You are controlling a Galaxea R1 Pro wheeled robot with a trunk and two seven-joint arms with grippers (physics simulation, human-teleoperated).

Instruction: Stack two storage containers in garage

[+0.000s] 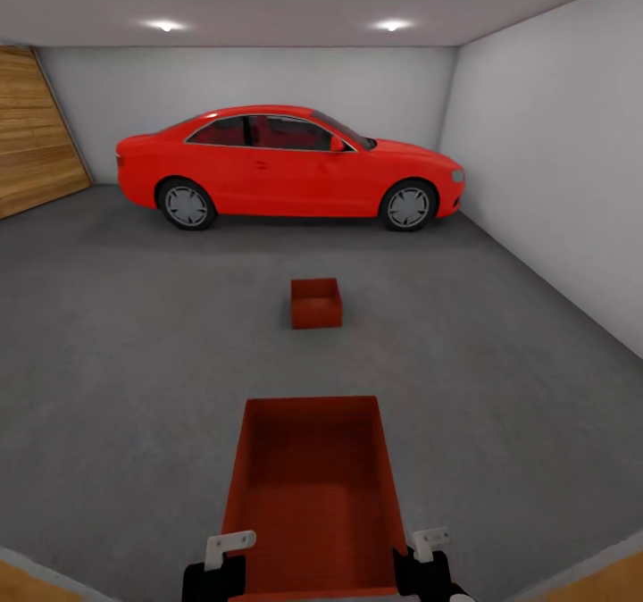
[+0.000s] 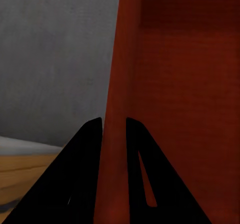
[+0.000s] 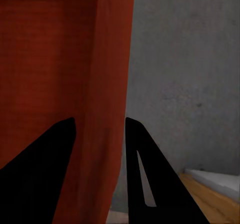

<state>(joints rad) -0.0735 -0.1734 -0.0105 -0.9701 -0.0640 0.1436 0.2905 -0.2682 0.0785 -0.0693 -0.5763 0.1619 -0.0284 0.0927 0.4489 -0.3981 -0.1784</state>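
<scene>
Both claws pinch the near container (image 1: 313, 495): left claw (image 1: 214, 575) on its left wall, right claw (image 1: 431, 571) on its right wall, bin held above the concrete floor (image 1: 134, 361). Farther ahead, second container (image 1: 315, 304) sits on that floor. Beyond it, red car (image 1: 290, 166) by the back wall.

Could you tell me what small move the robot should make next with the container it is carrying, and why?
Probably roll forward toward the container on the floor. The left tool and right tool each clamp a side wall of the carried container, while the other bin sits well ahead near the red car.
</scene>
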